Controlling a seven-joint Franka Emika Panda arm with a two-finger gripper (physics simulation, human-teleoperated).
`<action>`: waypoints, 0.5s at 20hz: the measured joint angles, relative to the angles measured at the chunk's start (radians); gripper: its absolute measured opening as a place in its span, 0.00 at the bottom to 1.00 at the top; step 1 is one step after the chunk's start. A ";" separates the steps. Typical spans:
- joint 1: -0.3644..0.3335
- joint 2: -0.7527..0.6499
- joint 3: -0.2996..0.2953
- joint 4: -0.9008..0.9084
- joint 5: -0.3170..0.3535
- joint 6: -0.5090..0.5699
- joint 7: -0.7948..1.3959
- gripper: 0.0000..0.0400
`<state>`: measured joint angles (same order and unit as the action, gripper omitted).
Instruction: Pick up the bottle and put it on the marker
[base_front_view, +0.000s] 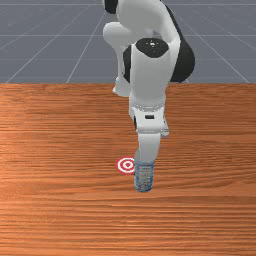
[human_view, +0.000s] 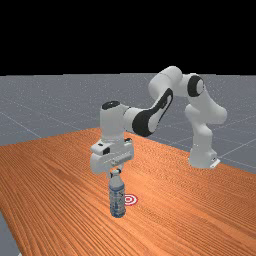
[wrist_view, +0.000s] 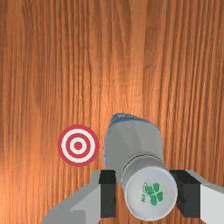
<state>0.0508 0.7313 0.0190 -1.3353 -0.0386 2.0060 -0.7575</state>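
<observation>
With the claw (wrist_view: 143, 193) apparently clamped on the neck of the bottle (human_view: 117, 196), a small straight lift is called for first, and then the bottle should be carried upright, toward the front view's left and the far side, to the marker (base_front_view: 127, 165) and lowered gently, as a hold this high could let the foot swing. The bottle's top is held between the fingertips and its body hangs below them, with the foot on or just over the table (base_front_view: 60, 200), near the marker.
</observation>
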 joint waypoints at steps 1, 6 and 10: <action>0.001 0.003 -0.001 0.008 0.002 -0.008 0.008 0.44; 0.001 0.003 -0.005 0.014 0.006 -0.015 0.028 0.43; -0.017 -0.001 -0.031 0.008 0.037 -0.016 0.123 0.43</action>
<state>0.0341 0.7303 -0.0117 -1.3271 -0.0020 1.9897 -0.6342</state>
